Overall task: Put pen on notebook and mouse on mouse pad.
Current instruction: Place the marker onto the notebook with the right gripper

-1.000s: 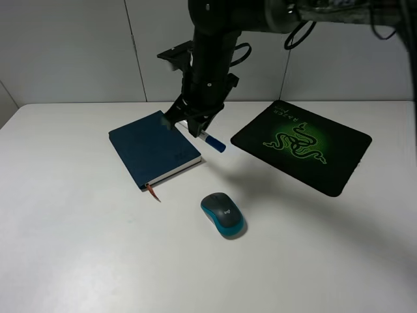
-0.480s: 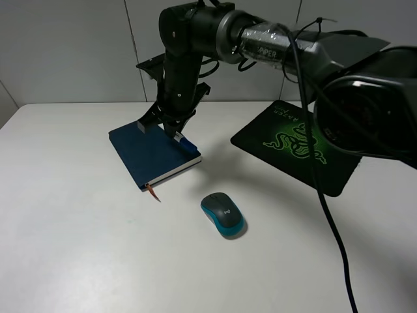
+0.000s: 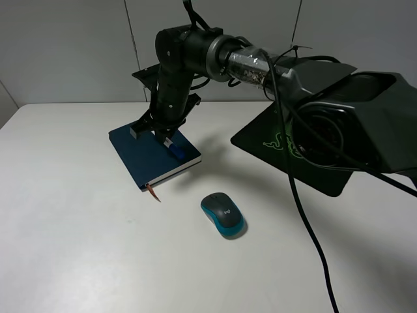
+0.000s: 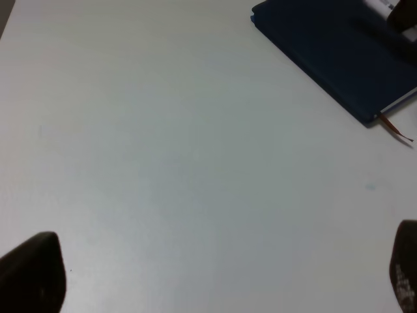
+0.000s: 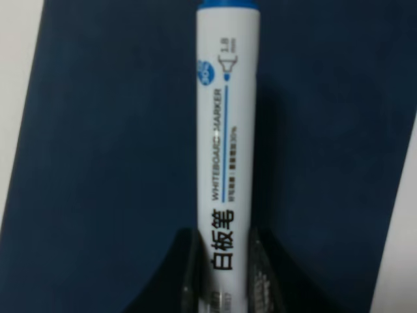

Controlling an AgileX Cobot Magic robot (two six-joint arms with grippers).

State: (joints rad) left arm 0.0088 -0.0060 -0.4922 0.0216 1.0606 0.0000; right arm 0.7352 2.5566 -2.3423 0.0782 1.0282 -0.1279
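Right jaws pinch pen [image 5: 225, 130] over the notebook [image 5: 111, 163].

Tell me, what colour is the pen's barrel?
The pen has a white barrel with dark and blue print; the right wrist view shows it best.

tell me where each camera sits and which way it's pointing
Exterior high: mounted high, facing down on the table; right arm reaches over the notebook.
Left wrist: on left arm, looking down at table and notebook corner; left gripper open.
Right wrist: on right arm, looks along the right gripper clamping the pen.
Shared: all show the notebook.
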